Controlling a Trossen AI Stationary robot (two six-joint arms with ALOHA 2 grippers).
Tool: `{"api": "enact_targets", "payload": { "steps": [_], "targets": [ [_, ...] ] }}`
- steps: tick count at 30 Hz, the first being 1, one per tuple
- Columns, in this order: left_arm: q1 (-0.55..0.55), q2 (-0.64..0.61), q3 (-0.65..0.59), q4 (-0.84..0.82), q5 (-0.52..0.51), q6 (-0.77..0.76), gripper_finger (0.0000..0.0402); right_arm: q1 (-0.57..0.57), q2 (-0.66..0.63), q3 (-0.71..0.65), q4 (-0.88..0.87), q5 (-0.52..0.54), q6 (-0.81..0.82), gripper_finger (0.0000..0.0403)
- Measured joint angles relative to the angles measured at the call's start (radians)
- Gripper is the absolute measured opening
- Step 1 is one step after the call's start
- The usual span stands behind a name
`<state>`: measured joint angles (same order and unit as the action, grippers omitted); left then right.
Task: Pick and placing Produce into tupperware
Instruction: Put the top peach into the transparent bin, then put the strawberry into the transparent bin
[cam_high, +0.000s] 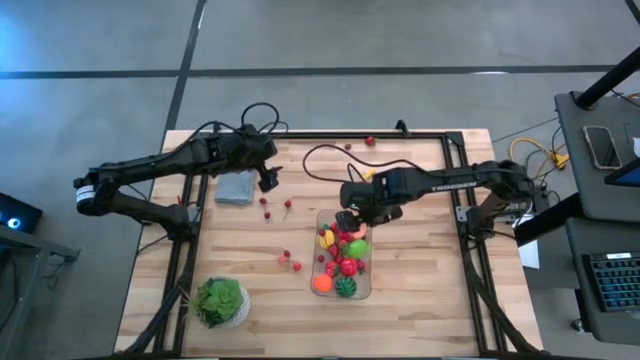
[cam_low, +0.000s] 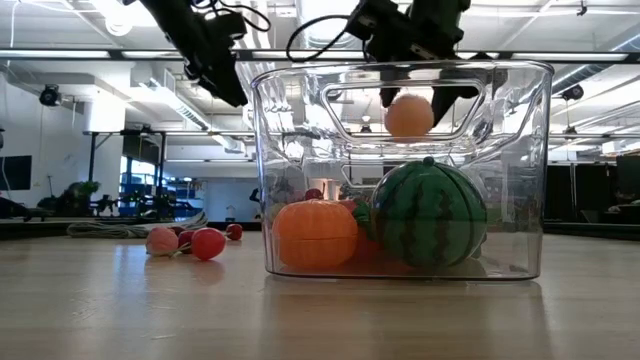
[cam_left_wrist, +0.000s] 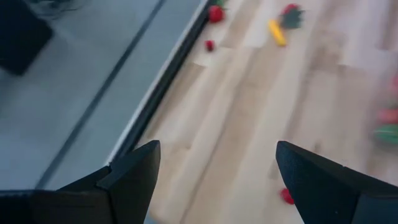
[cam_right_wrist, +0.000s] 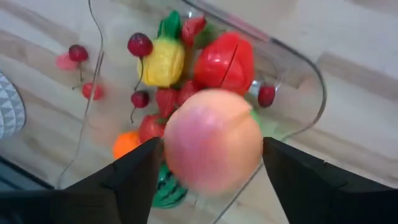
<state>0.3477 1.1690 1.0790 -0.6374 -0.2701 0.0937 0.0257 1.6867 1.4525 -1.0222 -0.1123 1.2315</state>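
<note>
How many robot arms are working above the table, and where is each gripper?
2. The left gripper hovers open beside the grey cloth; the right gripper is above the clear container, with a peach.

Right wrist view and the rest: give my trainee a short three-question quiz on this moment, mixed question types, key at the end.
1. True or false: the peach sits between the right gripper fingers, above the tupperware.
2. Which large piece lies beside the striped green ball in the low view? A) orange piece B) banana C) purple grape
3. Fill in: the left gripper is open, holds nothing and hangs next to the grey-blue ____.

Key: 1 true; 2 A; 3 cloth.
</note>
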Motion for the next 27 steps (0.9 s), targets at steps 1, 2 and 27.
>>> {"api": "enact_targets", "payload": {
  "steps": [1, 2, 27],
  "targets": [
    [0.000, 0.000, 0.000, 0.001, 0.022, -0.001, 0.0304, 0.000, 0.000, 0.000, 0.003, 0.021, -0.002, 0.0282],
    [0.000, 0.000, 0.000, 0.001, 0.033, -0.002, 0.0304, -0.001, -0.001, 0.000, 0.006, 0.051, -0.002, 0.0291],
    [0.170, 0.106, 0.005, 0.000, 0.041, -0.010, 0.0304, -0.567, 0.093, -0.075, -0.069, 0.050, -0.181, 0.0368]
  ]
}}
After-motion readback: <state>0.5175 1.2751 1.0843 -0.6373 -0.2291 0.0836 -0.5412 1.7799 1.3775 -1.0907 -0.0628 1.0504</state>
